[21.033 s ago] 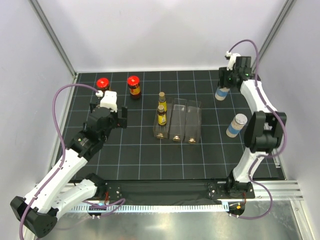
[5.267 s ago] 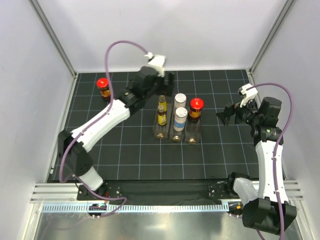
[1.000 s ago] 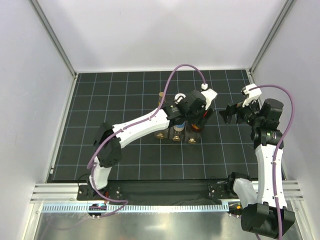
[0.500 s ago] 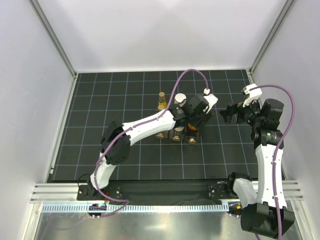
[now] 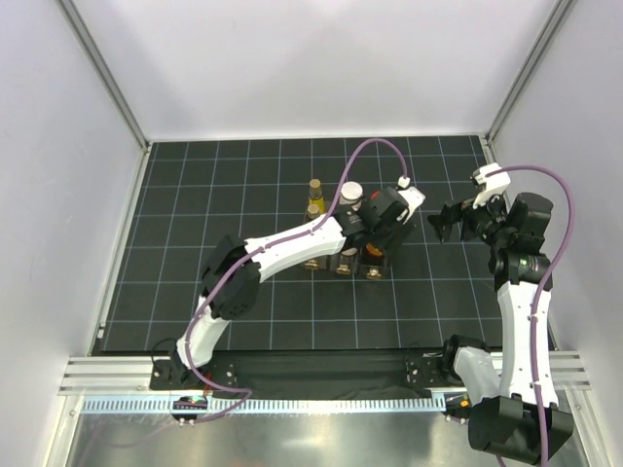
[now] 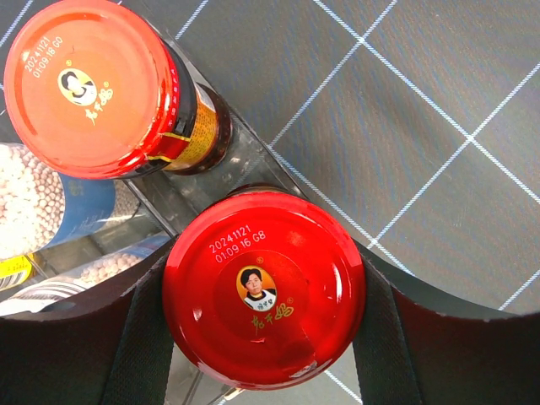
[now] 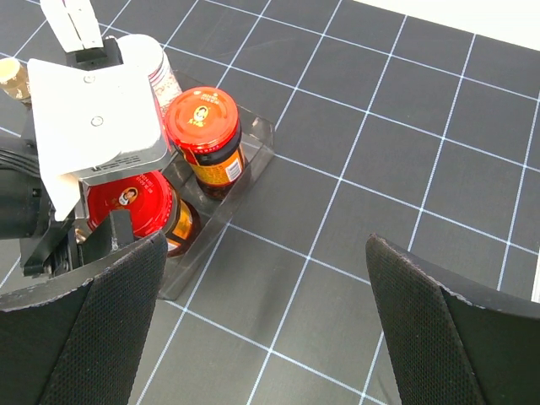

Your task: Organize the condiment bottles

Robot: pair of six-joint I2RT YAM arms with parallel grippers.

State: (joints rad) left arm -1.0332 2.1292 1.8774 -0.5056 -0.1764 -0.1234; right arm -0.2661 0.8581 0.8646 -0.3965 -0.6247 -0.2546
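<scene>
The left gripper is opening around a red-capped jar. Its two black fingers are beside the cap at 9 and 3 o'clock in the left wrist view. This jar is seen in the right-hand slot of the clear rack, though it cannot be told whether its bottom rests on the rack. A second red-capped jar is stood in the same slot, just beside the first one at 10 o'clock. A white bottle with a blue label is found at 9 o'clock, in the next slot. In the top view, a slim yellow bottle is stood in the left slot, at 10 o'clock from the left gripper. The right gripper is spread wide with nothing in it. It is seen at 3 o'clock from the rack, apart from it, over the black gridded mat.
</scene>
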